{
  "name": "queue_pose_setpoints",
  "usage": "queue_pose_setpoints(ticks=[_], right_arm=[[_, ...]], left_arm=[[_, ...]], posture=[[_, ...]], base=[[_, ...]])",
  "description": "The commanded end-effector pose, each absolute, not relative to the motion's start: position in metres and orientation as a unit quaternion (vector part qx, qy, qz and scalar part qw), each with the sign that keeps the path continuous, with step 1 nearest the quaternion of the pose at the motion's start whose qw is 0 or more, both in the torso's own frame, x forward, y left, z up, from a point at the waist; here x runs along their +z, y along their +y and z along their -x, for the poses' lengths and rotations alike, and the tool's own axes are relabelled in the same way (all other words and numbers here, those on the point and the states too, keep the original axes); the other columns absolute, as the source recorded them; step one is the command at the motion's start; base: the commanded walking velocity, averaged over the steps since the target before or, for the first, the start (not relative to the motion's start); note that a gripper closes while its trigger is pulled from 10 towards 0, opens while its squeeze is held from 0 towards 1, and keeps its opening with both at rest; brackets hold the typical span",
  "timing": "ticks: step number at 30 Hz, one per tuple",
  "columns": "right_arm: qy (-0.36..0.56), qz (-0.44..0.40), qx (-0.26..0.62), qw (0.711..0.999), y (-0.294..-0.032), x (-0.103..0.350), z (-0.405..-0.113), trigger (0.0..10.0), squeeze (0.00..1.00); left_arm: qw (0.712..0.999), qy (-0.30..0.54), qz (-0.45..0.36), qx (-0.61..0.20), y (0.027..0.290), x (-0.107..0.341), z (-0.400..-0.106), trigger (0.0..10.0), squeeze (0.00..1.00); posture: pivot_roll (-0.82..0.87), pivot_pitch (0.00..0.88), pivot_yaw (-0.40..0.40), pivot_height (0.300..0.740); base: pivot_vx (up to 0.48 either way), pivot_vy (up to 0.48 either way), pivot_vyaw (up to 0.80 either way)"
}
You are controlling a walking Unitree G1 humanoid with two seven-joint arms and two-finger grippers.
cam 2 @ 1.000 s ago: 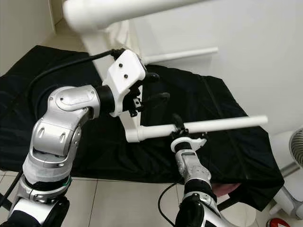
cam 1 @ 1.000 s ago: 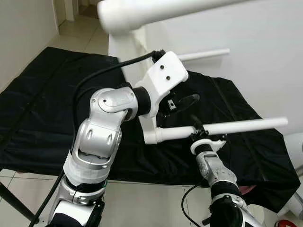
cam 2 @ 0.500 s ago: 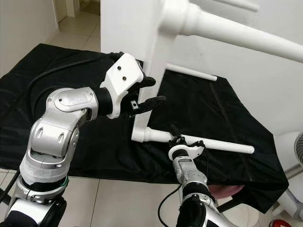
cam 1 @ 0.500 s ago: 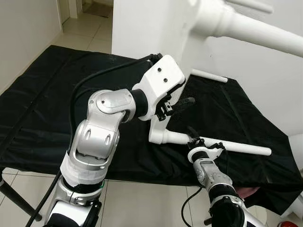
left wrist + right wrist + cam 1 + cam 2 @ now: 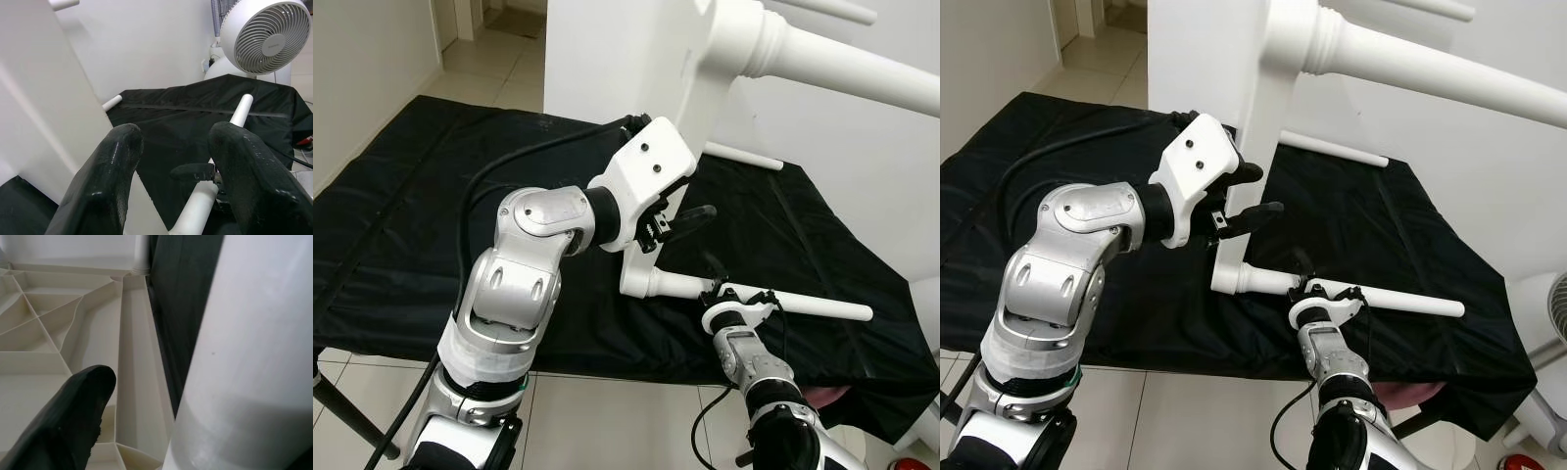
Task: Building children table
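1. Turning and setting down the assembled white children's table is judged to be the step in hand; the table is stood on edge on the black-covered tabletop, ribbed underside seen in the right wrist view.
2. Right end effector is open at a leg near its socket end; the leg lies roughly level, its inner end meeting the table's lower corner.
3. Left end effector is held open beside the table's edge, fingers apart, nothing gripped.
4. A fitted leg is seen at the upper corner; the leg behind is fitted to the far lower corner.
5. The legs are already seated in their corners; whether they are threaded cannot be told.
6. The table should be braced by the left end effector so it is not dropped while being turned.
7. Risk: the panel sliding on the cloth.
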State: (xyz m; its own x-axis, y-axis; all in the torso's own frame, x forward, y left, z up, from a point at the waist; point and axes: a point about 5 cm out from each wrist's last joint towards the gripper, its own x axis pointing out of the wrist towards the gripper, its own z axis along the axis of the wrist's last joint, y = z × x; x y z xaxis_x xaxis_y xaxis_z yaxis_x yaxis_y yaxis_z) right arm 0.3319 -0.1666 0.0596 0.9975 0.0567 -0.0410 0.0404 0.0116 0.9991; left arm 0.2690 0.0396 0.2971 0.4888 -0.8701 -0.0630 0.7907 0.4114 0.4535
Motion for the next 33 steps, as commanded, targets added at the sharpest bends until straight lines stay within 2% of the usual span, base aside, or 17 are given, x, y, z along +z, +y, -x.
queue_pose_setpoints(ticks=[1, 13, 14, 22, 24, 27, 33], right_arm=[[0.059, -0.703, -0.019, 0.709, -0.168, 0.04, -0.318, 10.0, 1.0], [0.063, -0.695, -0.007, 0.717, -0.169, 0.037, -0.311, 10.0, 1.0], [0.065, -0.694, -0.006, 0.717, -0.169, 0.037, -0.31, 10.0, 0.0], [0.064, -0.692, 0.0, 0.719, -0.167, 0.036, -0.309, 10.0, 0.0], [0.064, -0.689, 0.005, 0.722, -0.166, 0.038, -0.309, 10.0, 0.0], [0.064, -0.687, 0.006, 0.723, -0.165, 0.039, -0.309, 10.0, 0.0], [0.053, -0.689, 0.004, 0.723, -0.17, 0.04, -0.305, 10.0, 0.0]], left_arm=[[0.858, -0.1, -0.213, -0.458, 0.04, 0.298, -0.27, 10.0, 0.0], [0.858, -0.091, -0.212, -0.459, 0.04, 0.294, -0.271, 10.0, 0.0], [0.86, -0.086, -0.209, -0.458, 0.04, 0.292, -0.273, 10.0, 0.0], [0.857, -0.08, -0.206, -0.466, 0.042, 0.284, -0.279, 10.0, 0.0], [0.836, -0.089, -0.19, -0.508, 0.039, 0.277, -0.281, 10.0, 0.0], [0.828, -0.091, -0.18, -0.523, 0.039, 0.275, -0.282, 10.0, 0.0], [0.838, -0.07, -0.192, -0.506, 0.042, 0.264, -0.314, 10.0, 0.0]], posture=[[0.08, 0.0, -0.145, 0.74], [0.08, 0.0, -0.141, 0.74], [0.08, 0.0, -0.14, 0.74], [0.08, 0.0, -0.136, 0.74], [0.08, 0.0, -0.133, 0.74], [0.07, 0.0, -0.133, 0.74], [0.04, 0.0, -0.116, 0.74]], base=[[0.0, 0.0, 0.0], [0.0, 0.0, 0.0], [0.0, 0.0, 0.0], [0.0, 0.0, 0.0], [0.0, 0.0, 0.0], [0.0, 0.0, 0.0], [0.0, 0.0, 0.0]])
